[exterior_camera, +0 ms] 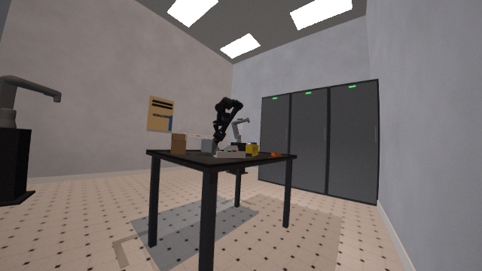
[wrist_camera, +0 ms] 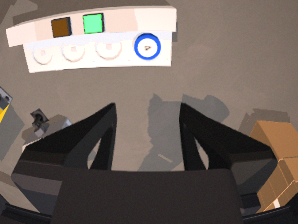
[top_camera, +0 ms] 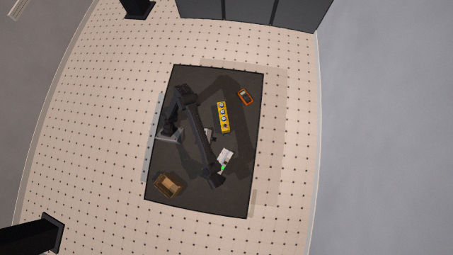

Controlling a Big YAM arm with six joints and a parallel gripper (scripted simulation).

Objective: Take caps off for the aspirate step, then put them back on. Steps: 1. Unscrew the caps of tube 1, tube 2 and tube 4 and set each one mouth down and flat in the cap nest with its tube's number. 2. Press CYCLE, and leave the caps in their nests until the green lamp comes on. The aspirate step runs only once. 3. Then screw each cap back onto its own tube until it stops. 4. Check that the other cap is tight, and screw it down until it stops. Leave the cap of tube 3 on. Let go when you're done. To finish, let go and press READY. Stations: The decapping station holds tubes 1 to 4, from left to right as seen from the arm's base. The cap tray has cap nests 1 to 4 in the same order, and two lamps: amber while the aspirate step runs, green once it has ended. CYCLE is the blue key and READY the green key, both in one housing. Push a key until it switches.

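Observation:
The cap tray [top_camera: 226,154] [exterior_camera: 230,154] [wrist_camera: 100,62] is at the top of the wrist view. Its green lamp [top_camera: 222,168] [wrist_camera: 93,23] is lit; the amber lamp [wrist_camera: 61,27] is dark. One blue-rimmed cap [wrist_camera: 147,47] sits flat in nest 4, its marked top up; the other three nests are empty. The yellow decapping station [top_camera: 219,115] [exterior_camera: 251,150] has blue caps on tubes 1, 2 and 3; tube 4 [top_camera: 225,125] is uncapped. My gripper [wrist_camera: 148,110] is open and empty, above the table beside the tray. The key housing [top_camera: 208,136] is partly hidden by the arm.
An open cardboard box [top_camera: 169,185] [exterior_camera: 178,144] [wrist_camera: 280,142] stands on the base side of the table, right of the gripper in the wrist view. An orange meter [top_camera: 245,97] [exterior_camera: 276,154] lies beyond the decapping station, near the table's far edge.

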